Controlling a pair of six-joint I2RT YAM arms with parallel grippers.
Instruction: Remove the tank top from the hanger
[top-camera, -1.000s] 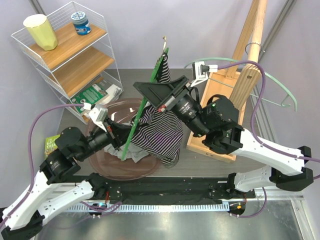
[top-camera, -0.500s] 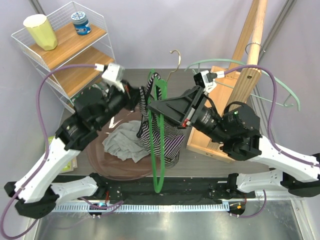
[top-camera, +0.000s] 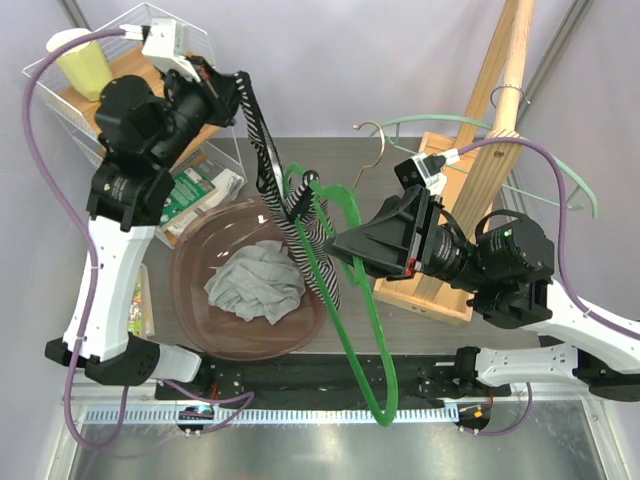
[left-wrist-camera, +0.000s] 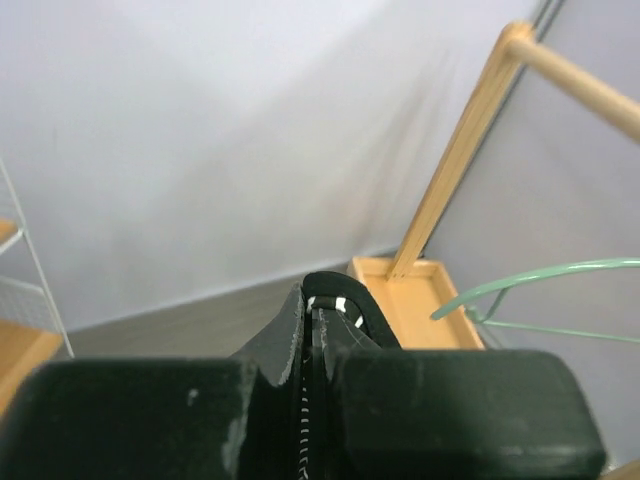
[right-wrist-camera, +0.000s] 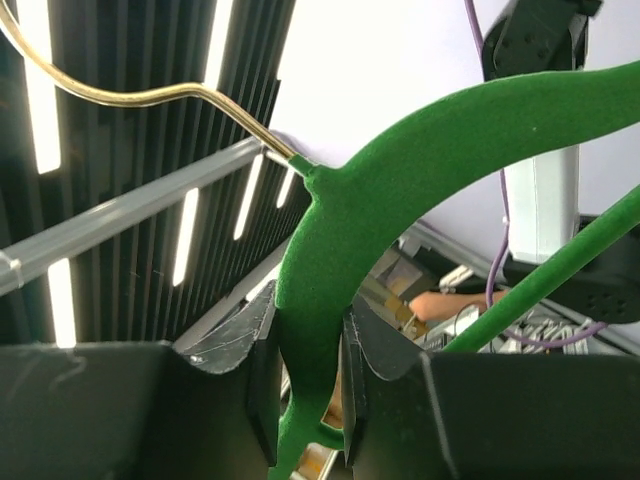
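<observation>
Judging from above, I am about halfway: my left fingers (top-camera: 228, 88) pinch a strap of the tank top (top-camera: 318, 255), held high at the far left, while my right fingers (right-wrist-camera: 230, 340) clamp the green hanger (right-wrist-camera: 420, 170) at its neck. The cloth seems caught on the hanger's far shoulder, not yet free.

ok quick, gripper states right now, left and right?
left gripper: shut on the tank top, by a strap.
right gripper: shut on the hanger.

Even, diffuse light fills the top view, with soft shadows on the tabletop (top-camera: 400, 320). The left pincer (left-wrist-camera: 318, 315) blurs up close in its wrist view. Light strips (right-wrist-camera: 48, 110) glare in the right wrist view.
</observation>
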